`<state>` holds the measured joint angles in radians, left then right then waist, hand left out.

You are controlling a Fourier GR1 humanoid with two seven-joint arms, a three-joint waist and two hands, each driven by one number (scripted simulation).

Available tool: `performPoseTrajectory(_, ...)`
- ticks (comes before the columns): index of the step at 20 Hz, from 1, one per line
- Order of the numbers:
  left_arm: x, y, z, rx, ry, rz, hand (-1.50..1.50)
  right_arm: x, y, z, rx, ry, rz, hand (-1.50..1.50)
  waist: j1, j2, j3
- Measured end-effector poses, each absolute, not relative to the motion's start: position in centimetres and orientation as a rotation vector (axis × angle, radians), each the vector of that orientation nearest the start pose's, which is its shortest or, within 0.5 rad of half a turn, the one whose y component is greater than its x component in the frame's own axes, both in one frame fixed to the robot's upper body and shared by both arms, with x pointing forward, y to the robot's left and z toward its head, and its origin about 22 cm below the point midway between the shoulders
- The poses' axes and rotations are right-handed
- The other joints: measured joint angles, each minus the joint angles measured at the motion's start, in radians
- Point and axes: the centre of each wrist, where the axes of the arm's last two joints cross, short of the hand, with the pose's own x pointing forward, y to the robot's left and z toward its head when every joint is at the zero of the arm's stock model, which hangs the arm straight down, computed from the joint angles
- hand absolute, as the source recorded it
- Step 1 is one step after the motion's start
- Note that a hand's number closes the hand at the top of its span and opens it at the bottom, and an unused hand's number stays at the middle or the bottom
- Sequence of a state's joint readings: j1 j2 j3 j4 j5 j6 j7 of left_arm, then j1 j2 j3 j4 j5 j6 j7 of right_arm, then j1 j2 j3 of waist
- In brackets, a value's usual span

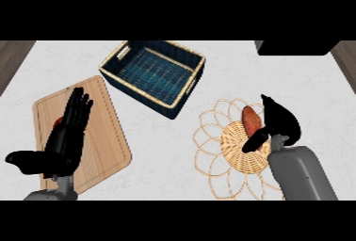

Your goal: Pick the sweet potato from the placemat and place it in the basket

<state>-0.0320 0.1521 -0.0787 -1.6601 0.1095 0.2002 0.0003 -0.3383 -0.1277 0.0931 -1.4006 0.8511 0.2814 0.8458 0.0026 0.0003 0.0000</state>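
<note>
We see the sweet potato lying on the woven placemat near the counter's right edge, long axis running away from us, our right hand curled against its right side, the basket up-left, our left hand open.

The basket stands on the worktop at the far middle; the cutting board lies near and left of it, just beside its near-left wall; the placemat lies to the right, nearer than the basket; the sweet potato lies on the placemat's far part; the right hand sits against the sweet potato's right side; the left hand rests over the cutting board.
</note>
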Motion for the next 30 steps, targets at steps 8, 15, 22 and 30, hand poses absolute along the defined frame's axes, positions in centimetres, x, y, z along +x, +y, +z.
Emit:
performPoseTrajectory(8,24.5,23.8,3.3,0.097,-1.673,0.050,0.00,31.3,-19.8,3.3,-0.844,-0.720,0.733,-1.50,-0.001,-0.001,0.000)
performPoseTrajectory(15,24.7,23.8,3.4,0.089,-1.676,0.049,0.00,31.9,-20.0,1.9,-0.817,-0.713,0.790,1.50,0.000,-0.003,-0.002)
performPoseTrajectory(22,24.4,23.9,3.4,0.091,-1.677,0.051,0.00,32.4,-19.8,1.6,-0.827,-0.740,0.895,1.50,0.000,-0.006,-0.004)
performPoseTrajectory(30,24.4,22.8,3.5,0.059,-1.687,0.023,0.00,33.1,-14.4,2.4,-0.895,-0.775,0.927,1.50,0.042,0.005,-0.001)
